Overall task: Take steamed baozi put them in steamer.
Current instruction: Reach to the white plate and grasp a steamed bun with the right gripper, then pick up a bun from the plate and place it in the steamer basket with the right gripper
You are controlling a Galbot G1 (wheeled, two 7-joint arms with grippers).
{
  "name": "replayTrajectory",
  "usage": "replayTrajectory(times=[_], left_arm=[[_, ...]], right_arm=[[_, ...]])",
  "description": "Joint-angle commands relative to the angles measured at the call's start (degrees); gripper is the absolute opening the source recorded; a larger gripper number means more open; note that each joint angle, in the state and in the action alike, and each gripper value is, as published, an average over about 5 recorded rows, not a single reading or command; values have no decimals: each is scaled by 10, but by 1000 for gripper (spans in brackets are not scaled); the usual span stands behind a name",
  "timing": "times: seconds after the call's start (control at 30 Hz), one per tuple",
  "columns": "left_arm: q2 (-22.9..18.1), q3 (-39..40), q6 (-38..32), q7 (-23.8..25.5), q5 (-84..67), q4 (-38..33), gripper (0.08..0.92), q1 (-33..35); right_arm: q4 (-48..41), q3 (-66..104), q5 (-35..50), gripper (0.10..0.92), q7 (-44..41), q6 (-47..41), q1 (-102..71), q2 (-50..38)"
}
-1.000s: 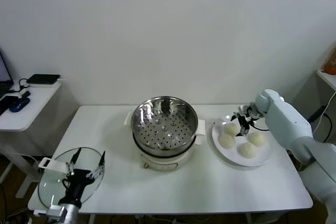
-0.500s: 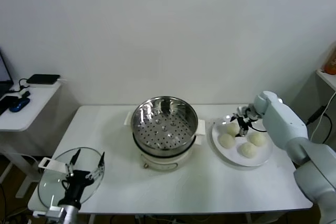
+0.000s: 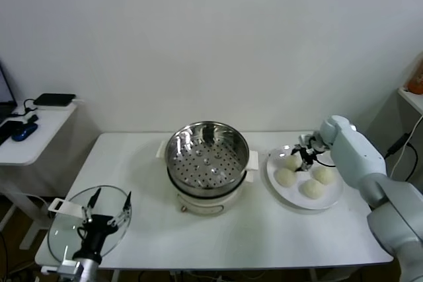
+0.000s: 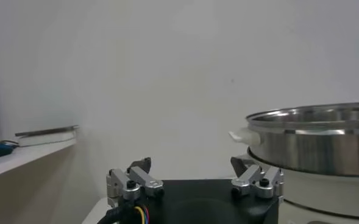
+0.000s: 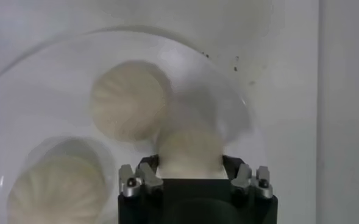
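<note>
Four cream-white baozi lie on a white plate (image 3: 332, 197) right of the steamer (image 3: 208, 156): a far left one (image 3: 291, 161), a near left one (image 3: 285, 177), a right one (image 3: 324, 174) and a front one (image 3: 310, 189). My right gripper (image 3: 305, 159) is low over the far part of the plate. In the right wrist view it is open (image 5: 190, 163), and one baozi (image 5: 190, 146) fills the gap between its fingers. Two more buns (image 5: 130, 100) (image 5: 57, 189) lie beside it. The steamer basket holds no buns. My left gripper (image 3: 112, 197) is open and idle at the front left.
A round clear glass lid (image 3: 69, 229) lies at the table's front left corner under the left gripper. A side table (image 3: 30, 140) with dark devices stands to the left. The steamer's rim and handle show in the left wrist view (image 4: 313, 131).
The right arm has shifted slightly and its gripper has settled a little lower among the buns. The left arm, the steamer and the lid have not moved.
</note>
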Motion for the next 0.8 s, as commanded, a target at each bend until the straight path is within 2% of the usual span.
replayTrajectory(times=[0.03, 0.3, 0.63, 0.8], left_arm=[[0, 0, -1, 0, 0, 2, 823, 1], [-1, -3, -1, 0, 0, 3, 823, 1], [-3, -4, 1, 1, 6, 4, 823, 1], [-2, -5, 0, 1, 7, 4, 823, 2]], right_arm=[[1, 4, -4, 687, -2, 0, -1, 0], [47, -22, 13, 687, -17, 12, 0, -21], [132, -109, 28, 657, -28, 92, 58, -62], [228, -209, 106, 648, -35, 108, 133, -98]])
